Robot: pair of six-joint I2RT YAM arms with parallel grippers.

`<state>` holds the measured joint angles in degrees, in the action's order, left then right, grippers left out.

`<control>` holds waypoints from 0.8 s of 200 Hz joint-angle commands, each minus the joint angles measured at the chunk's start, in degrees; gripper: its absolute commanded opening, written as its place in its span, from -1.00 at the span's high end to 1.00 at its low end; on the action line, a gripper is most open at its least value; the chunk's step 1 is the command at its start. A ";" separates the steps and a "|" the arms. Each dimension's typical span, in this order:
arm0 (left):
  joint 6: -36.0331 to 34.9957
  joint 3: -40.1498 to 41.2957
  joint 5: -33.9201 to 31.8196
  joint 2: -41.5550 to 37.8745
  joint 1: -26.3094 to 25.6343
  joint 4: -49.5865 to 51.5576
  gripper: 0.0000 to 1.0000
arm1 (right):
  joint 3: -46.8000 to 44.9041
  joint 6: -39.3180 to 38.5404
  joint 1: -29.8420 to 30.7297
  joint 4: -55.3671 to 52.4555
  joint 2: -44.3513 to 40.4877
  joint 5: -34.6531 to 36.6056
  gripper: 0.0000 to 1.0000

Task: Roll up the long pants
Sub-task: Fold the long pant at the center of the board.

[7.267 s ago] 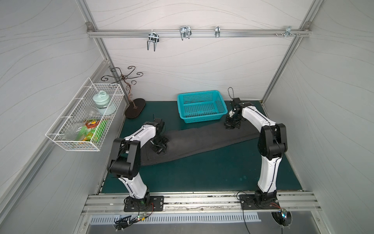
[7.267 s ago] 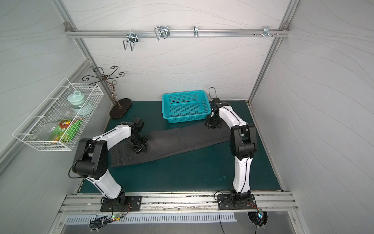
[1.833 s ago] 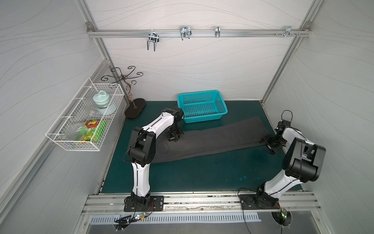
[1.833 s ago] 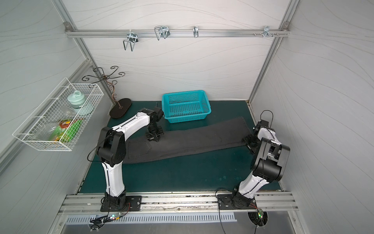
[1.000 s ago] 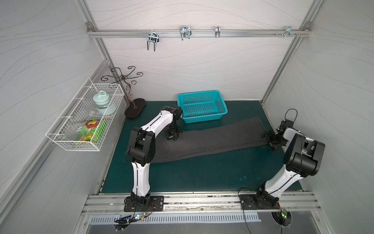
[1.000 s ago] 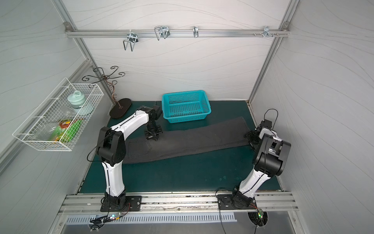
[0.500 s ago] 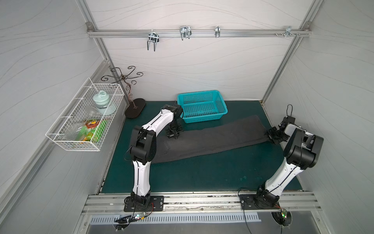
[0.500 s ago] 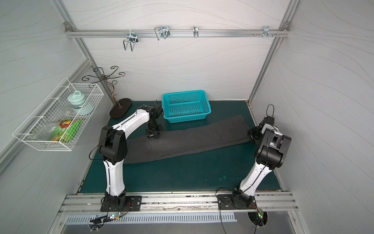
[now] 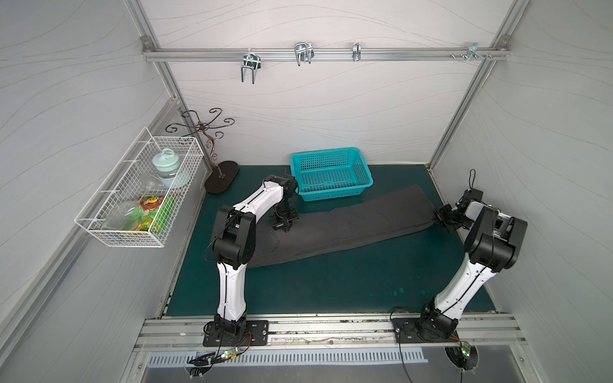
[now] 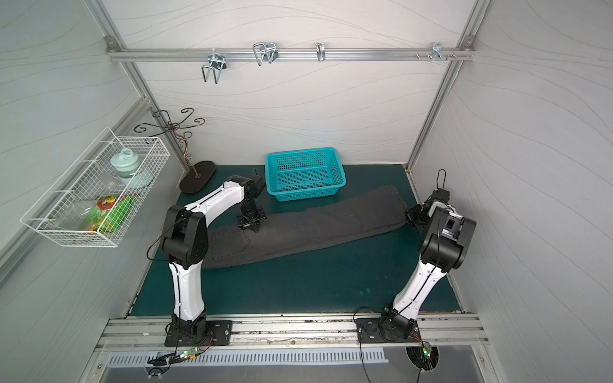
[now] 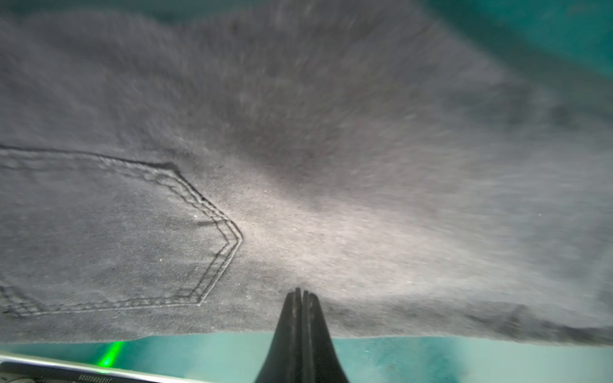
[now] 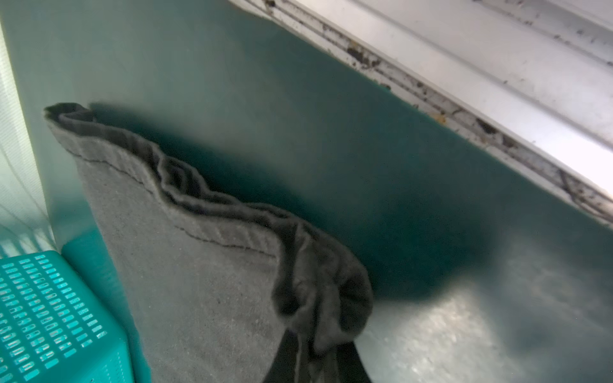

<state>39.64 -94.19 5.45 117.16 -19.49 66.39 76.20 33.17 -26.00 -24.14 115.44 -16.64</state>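
Observation:
The long pants (image 9: 348, 225) (image 10: 315, 228) lie flat and stretched out across the green mat, waist at the left, leg ends at the right. My left gripper (image 9: 284, 225) (image 10: 249, 225) is shut, its tips (image 11: 301, 291) a little above the cloth, beside a stitched back pocket (image 11: 116, 238). My right gripper (image 9: 439, 217) (image 10: 411, 214) is shut on the near corner of the leg hem. In the right wrist view the bunched hem (image 12: 318, 298) sits between its jaws (image 12: 308, 351) and is lifted slightly off the mat.
A teal plastic basket (image 9: 335, 195) (image 10: 308, 195) (image 12: 49, 315) stands just behind the pants. A dark ornate stand (image 9: 220, 180) sits at the back left, beside a white wire basket (image 9: 139, 195) on the left wall. The right wall (image 9: 497, 185) is close to my right arm.
My right gripper has closed on the hem corner at the pants' right end, after moving a long way to the right. The left gripper has closed again, empty, above the cloth.

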 commanded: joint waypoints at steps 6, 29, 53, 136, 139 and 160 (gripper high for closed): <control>0.52 0.72 2.21 -0.45 0.33 -2.48 1.00 | -0.70 -1.44 0.17 -2.52 -2.46 -1.42 1.00; 1.57 0.70 5.53 0.71 0.24 -5.33 1.00 | -0.32 -1.43 0.16 -3.50 -6.62 -2.11 1.00; 3.19 -0.80 9.39 2.56 -0.51 -8.69 1.00 | 0.07 -0.89 0.21 -3.97 -10.29 -4.11 1.00; 7.37 -10.56 15.57 11.60 -9.74 -14.07 1.00 | 4.11 -0.54 -0.30 -8.06 -20.32 -6.13 1.00; 7.56 -10.78 15.90 11.81 -10.12 -14.44 1.00 | 4.25 -0.47 -0.40 -8.22 -20.61 -6.09 1.00; 8.30 -13.32 17.01 13.70 -12.11 -15.63 1.00 | 4.97 -0.30 -0.80 -8.81 -22.50 -6.21 1.00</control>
<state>45.93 -102.98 19.46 128.07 -29.67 53.28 78.96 32.80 -25.93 -31.11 96.75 -22.04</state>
